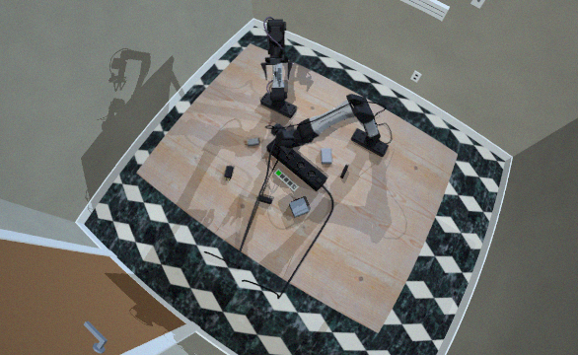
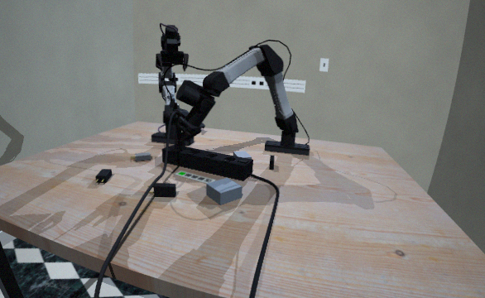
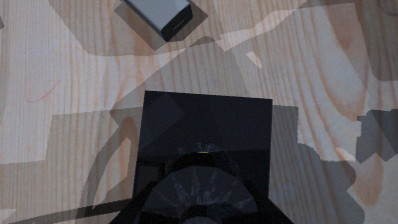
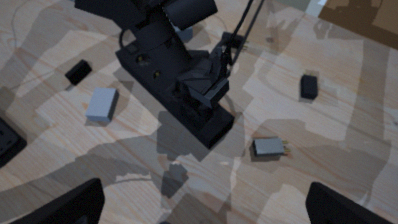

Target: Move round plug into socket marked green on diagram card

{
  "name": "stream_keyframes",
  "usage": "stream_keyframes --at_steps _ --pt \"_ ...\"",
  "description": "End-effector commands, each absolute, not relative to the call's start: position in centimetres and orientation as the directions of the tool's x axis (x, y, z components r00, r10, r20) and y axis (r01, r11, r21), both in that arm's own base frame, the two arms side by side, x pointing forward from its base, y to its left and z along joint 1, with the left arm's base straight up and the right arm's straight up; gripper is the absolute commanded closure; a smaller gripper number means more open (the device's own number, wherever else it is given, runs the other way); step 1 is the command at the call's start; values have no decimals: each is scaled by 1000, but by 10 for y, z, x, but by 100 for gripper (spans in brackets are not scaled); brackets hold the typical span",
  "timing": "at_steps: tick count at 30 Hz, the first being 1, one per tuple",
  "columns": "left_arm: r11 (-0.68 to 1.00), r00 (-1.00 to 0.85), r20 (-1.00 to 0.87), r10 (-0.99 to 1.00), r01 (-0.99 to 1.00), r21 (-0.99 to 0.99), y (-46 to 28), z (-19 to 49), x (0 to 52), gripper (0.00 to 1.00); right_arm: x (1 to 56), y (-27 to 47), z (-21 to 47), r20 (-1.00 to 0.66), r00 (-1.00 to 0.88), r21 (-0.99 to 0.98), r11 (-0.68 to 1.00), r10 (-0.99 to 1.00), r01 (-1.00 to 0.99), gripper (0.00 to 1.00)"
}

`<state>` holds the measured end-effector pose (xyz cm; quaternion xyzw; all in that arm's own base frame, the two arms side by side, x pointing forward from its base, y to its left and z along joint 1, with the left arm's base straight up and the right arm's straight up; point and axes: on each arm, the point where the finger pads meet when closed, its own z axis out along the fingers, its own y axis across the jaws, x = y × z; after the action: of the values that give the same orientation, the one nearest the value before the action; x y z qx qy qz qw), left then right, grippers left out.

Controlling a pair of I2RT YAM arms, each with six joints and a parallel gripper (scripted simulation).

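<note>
no lettering, brand or number can be read. the one sign that can be made out is on the small pale rectangular diagram card point(image 1: 286, 180) point(image 2: 194, 177), lying on the table beside the black power strip point(image 1: 306, 170) point(image 2: 209, 162) — a row of small square marks, the one at one end bright green, the others dark or grey.

On the table I count two robot arms point(image 1: 328, 114) point(image 2: 244, 68), one power strip point(image 1: 314, 179) point(image 2: 226, 166), one diagram card point(image 1: 285, 180) point(image 2: 194, 178), two pale blue-grey boxes point(image 1: 299, 206) point(image 2: 224, 191), one grey plug point(image 1: 252, 142) point(image 2: 142, 156) point(image 4: 269, 146), and two black two-pronged plugs point(image 1: 229, 172) point(image 2: 103, 175) point(image 4: 309, 87).
</note>
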<state>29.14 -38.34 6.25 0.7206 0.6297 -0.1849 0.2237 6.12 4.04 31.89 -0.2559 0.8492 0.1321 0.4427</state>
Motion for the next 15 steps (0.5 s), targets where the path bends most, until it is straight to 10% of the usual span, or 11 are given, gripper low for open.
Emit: stream_keyframes --at_steps 1,15 --pt "-92 49 -348 936 990 -107 -345 -8 276 67 61 39 326 -831 -466 -1 837 -306 -548 0" --pt "-92 78 -346 935 995 -24 -345 -7 271 67 61 39 326 -831 -466 -1 837 -306 -548 0"
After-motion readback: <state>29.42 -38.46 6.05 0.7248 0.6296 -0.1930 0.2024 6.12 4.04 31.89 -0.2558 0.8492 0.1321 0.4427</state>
